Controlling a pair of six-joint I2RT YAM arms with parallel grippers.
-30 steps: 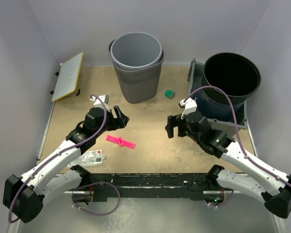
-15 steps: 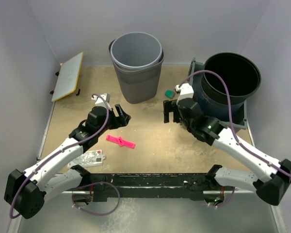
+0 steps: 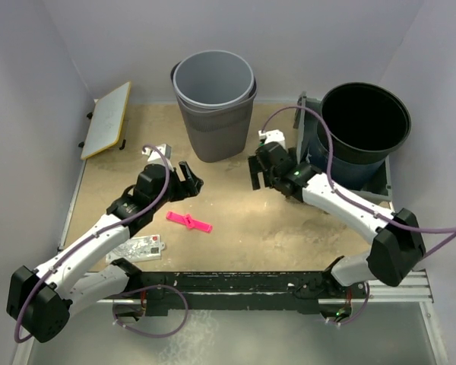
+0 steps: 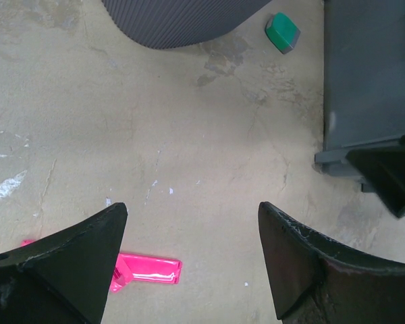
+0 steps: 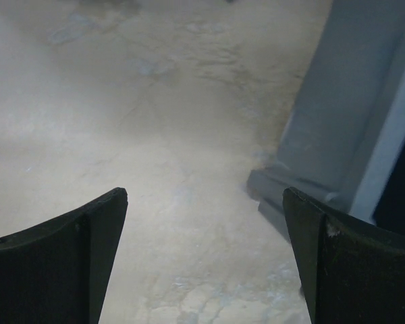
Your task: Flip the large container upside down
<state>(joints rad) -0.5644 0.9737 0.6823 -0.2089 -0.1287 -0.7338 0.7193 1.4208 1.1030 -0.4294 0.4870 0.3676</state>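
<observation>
Flip not started: large container standing upright, far-right corner.
You're holding right gripper released near it; left gripper released too, idling.

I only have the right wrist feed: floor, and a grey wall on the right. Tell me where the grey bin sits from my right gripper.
Observer: The grey bin stands upright to the left of and beyond the right gripper, apart from it.
Operator: Report what that wall belongs to.
Observer: It is the tray that holds the black tub.
Operator: Give me the left gripper.
Observer: The left gripper is open, on the near side of the bin and not touching it.
</observation>
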